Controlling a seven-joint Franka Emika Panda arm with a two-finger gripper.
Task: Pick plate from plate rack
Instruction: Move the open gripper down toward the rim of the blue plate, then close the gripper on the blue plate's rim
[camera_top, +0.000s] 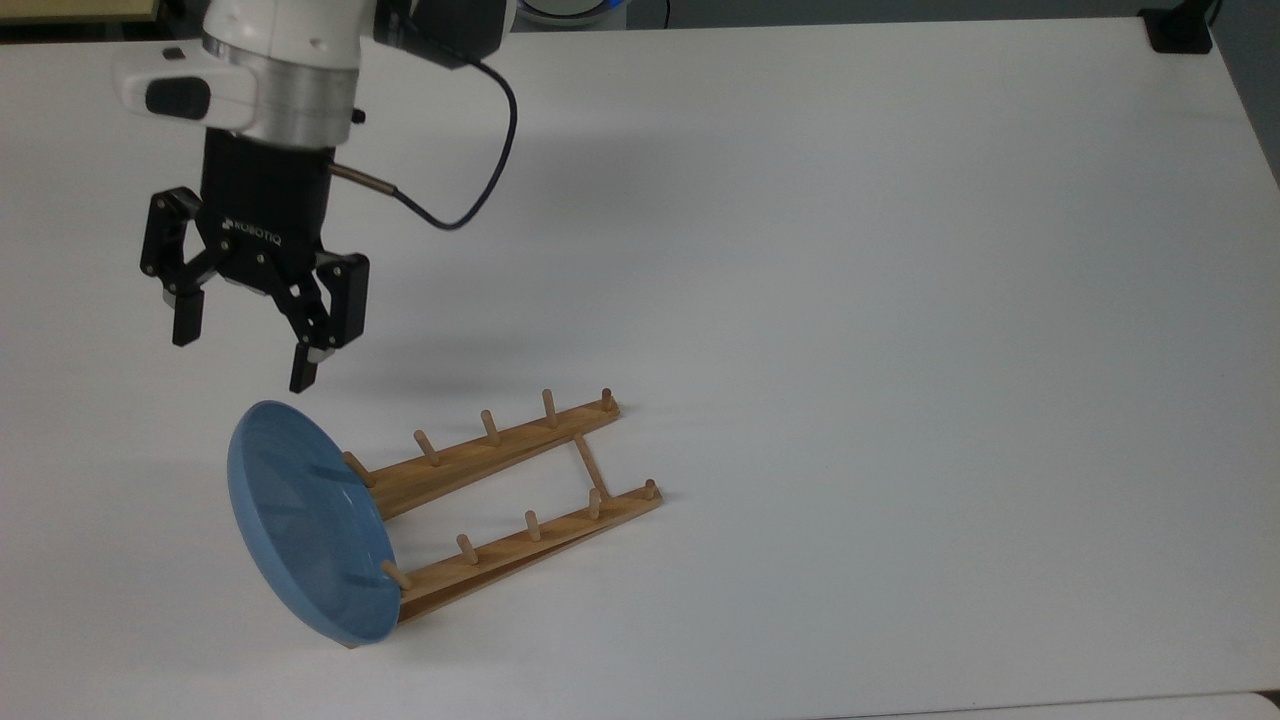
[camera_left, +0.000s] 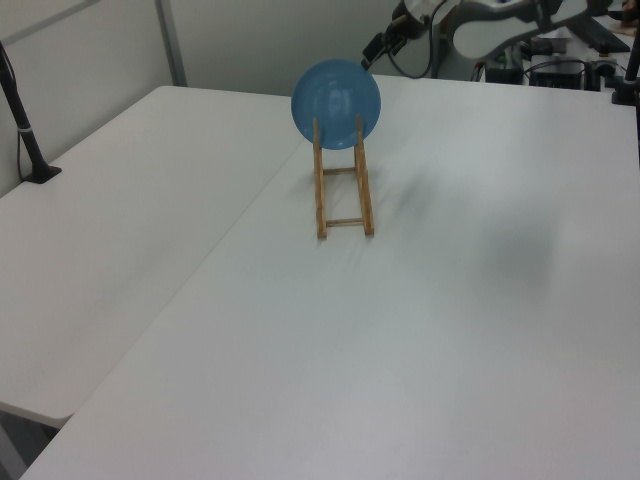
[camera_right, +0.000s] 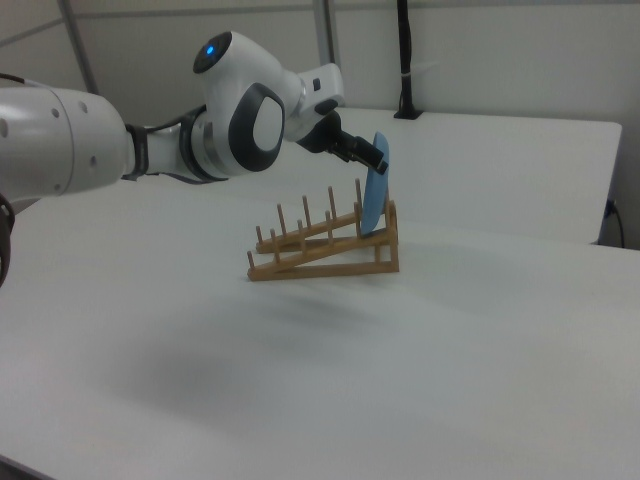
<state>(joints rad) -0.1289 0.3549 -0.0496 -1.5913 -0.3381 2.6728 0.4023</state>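
plate (camera_top: 305, 520) stands on edge at the plate rack's (camera_top: 500, 500) raised end, propped by pegs; gripper (camera_top: 245, 350) hangs above its rim, fingers spread wide

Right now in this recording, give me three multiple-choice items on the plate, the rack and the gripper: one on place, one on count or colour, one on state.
1. Where does the plate sit on the plate rack?
A. At the end on the top view's left
B. In the middle slot
C. Flat on the table beside it

2. How many upright pegs show on each rail of the rack in the top view?
A. Two
B. Five
C. Nine

3. What is the state of the gripper?
A. Shut on the plate
B. Shut on a peg
C. Open, holding nothing

Answers:
1. A: the light-blue plate stands on edge at the end on the top view's left.
2. B: each wooden rail carries five pegs.
3. C: the jaws stand apart above the plate's rim, touching nothing.
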